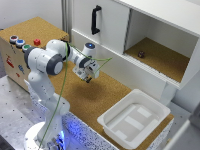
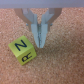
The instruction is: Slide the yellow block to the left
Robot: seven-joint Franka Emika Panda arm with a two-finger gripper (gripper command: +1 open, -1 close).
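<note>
In the wrist view the yellow block lies on the cork surface, with a black N on its upper face and an R on a side face. My gripper is shut with nothing between its fingers. Its tips sit low over the cork, right beside one edge of the block. I cannot tell whether they touch it. In the exterior view the gripper hangs low over the cork counter in front of the cabinet, and I cannot make out the block there.
A white plastic tray sits toward the exterior view's right. The white cabinet behind has a black handle and an open compartment holding a small dark lump. At the exterior view's left, a box carries a red button and other coloured buttons.
</note>
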